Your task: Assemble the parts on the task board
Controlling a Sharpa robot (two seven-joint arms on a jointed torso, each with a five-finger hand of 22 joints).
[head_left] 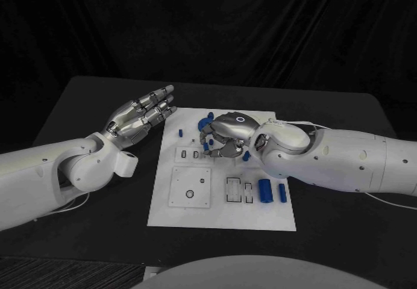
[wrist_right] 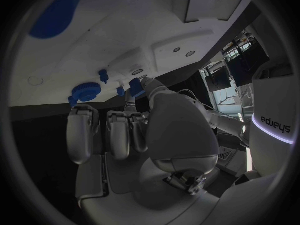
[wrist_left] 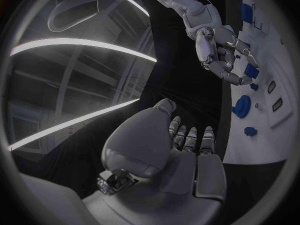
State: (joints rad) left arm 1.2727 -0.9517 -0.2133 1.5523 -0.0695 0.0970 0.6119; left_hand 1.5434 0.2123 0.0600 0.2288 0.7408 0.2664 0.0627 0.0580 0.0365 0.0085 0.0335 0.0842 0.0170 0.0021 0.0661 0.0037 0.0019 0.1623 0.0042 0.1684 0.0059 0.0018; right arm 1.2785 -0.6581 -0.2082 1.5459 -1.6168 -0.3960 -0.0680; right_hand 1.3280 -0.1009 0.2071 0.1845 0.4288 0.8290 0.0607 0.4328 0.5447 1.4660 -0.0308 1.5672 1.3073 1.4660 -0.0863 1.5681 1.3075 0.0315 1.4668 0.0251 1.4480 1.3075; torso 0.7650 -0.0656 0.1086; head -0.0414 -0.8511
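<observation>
The task board (head_left: 222, 208) is a white rectangular plate lying in the middle of the black table (head_left: 96, 102), with shallow rectangular recesses and a raised square block (head_left: 190, 187) on its near left part. Small blue parts sit on it: two cylinders (head_left: 265, 191) lie flat side by side near the board's right edge, and a round blue disc (head_left: 202, 124) lies at the far end.

The right hand (head_left: 222, 139) hangs over the far middle of the board, fingers curled downward. The right wrist view shows, as does the head view, a small blue part (wrist_right: 136, 88) pinched at its fingertips, just above the board.

The left hand (head_left: 139, 118) hovers over the table just left of the board's far corner, fingers stretched out straight and close together, holding nothing. The left wrist view shows the disc (wrist_left: 241, 106) and a smaller blue peg (wrist_left: 250, 131) beside it.
</observation>
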